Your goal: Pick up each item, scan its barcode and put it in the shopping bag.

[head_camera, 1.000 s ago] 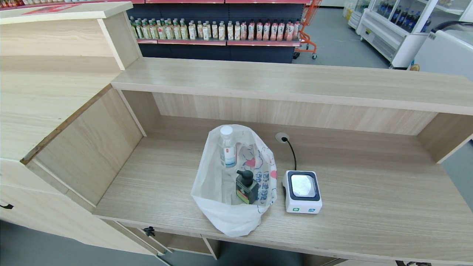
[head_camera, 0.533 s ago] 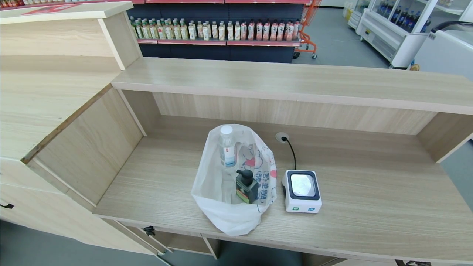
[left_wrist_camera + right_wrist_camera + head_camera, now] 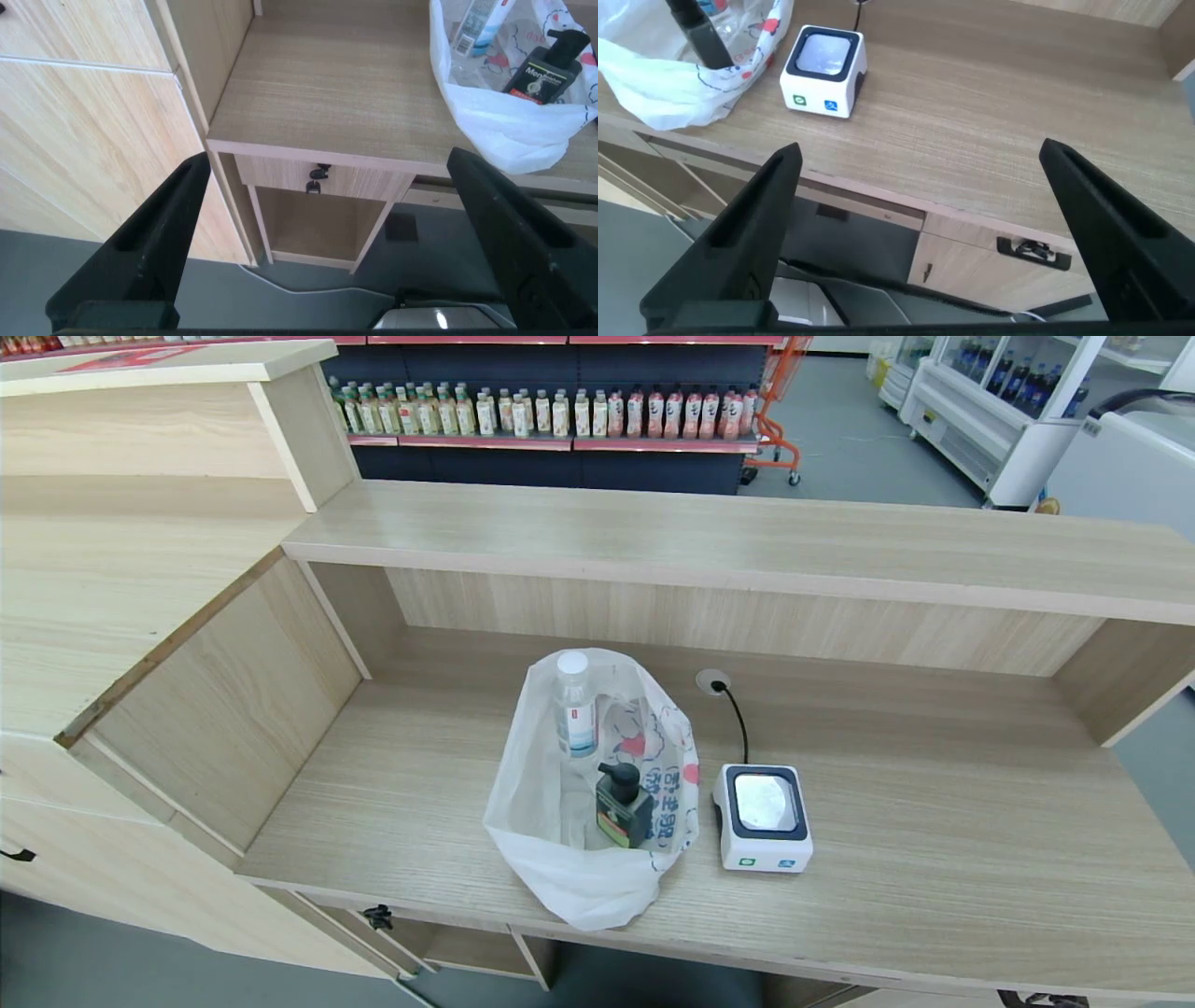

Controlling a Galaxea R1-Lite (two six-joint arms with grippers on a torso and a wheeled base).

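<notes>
Now, a pale wood-grain worktop (image 3: 934, 840) sits recessed beneath a raised ledge (image 3: 747, 537) at a shop checkout. Near its middle a white plastic shopping bag (image 3: 569, 887) stands open, with red and blue print on its right side. Two items are inside it. A clear bottle (image 3: 574, 714) with a white cap stands upright toward the back. A dark pump bottle (image 3: 624, 812) with a black pump head stands upright nearer the front.

Just to the right of the bag is a white barcode scanner (image 3: 763, 817), its glass window facing up; whether it touches the bag I cannot tell. A black cable (image 3: 738, 719) runs from the scanner's back to a round port (image 3: 714, 683) in the worktop.

The left end effector (image 3: 329, 163) hangs out in front of the worktop's front edge, near its left corner. Its two dark fingers (image 3: 149, 252) are spread wide with nothing between them. Past them is a drawer front with a small black lock (image 3: 318, 177).

The right end effector (image 3: 922, 154) hangs before the front edge too, to the right of the scanner, its fingers (image 3: 1102, 224) wide apart and empty.

Beyond the ledge, a store shelf (image 3: 551, 443) carries a row of drink bottles, with an orange trolley (image 3: 780, 420) and a white chiller (image 3: 1008, 439) farther right
</notes>
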